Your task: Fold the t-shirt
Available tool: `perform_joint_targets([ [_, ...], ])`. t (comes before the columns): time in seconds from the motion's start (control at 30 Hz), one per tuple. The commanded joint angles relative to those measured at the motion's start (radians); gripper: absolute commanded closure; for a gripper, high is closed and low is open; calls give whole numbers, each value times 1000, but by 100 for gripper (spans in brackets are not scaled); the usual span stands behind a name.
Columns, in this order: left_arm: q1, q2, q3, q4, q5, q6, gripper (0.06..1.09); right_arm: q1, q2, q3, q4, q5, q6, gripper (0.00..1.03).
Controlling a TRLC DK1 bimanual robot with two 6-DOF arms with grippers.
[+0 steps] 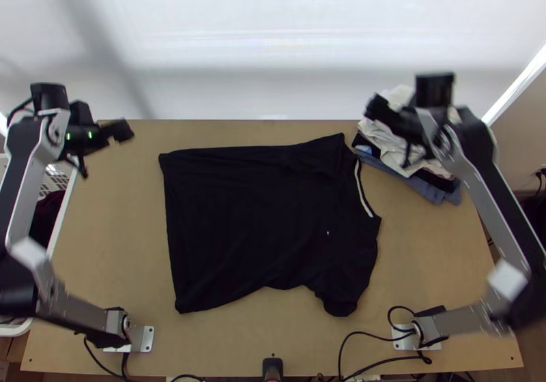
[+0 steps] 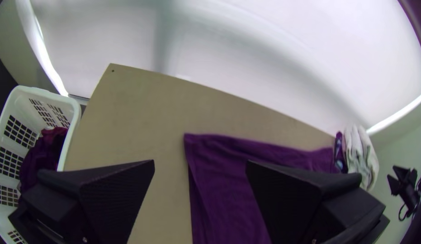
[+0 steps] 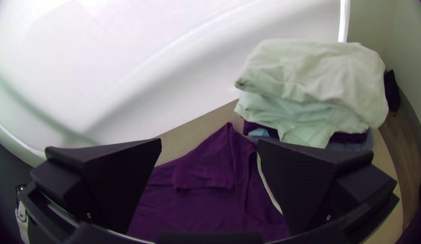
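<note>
Top view has the dark t-shirt in the middle of the frame, lying spread on the wooden table, with its white neck band toward the right. At upper left is the left gripper, its two fingers standing wide apart. At upper right, the right gripper is also wide, seen against the clothes pile.

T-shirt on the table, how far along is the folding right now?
Done: the t-shirt lies spread out broadly flat, its far sleeve apparently turned in over the body. In hand: nothing; the left gripper and right gripper are open and empty. Left: seemingly nearly all the folding, as the body is still full width and the near sleeve sticks out.
</note>
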Motion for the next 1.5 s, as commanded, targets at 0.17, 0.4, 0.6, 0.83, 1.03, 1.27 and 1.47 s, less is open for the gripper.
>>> perform_joint_targets([
  [0.17, -181, -301, -361, -372, -81, 240, 11, 29, -258, -336, -117, -48, 76, 7],
  [0.4, -440, -480, -601, -561, -149, 224, 11, 27, -322, -457, -156, -80, 93, 7],
  [0.6, -664, -502, -700, -590, -159, 119, 11, 40, -336, -491, -156, -93, 106, 7],
  [0.83, -873, -388, -723, -619, -172, 38, 11, 41, -338, -495, -153, -96, 102, 7],
  [1.03, -986, -270, -728, -604, -172, 3, 11, 41, -341, -491, -147, -96, 100, 7],
  [1.27, -1031, -166, -746, -532, -133, 24, 15, 33, -345, -502, -142, -96, 97, 7],
  [1.47, -1039, -72, -754, -429, -95, 26, 20, 29, -352, -503, -136, -96, 97, 7],
])
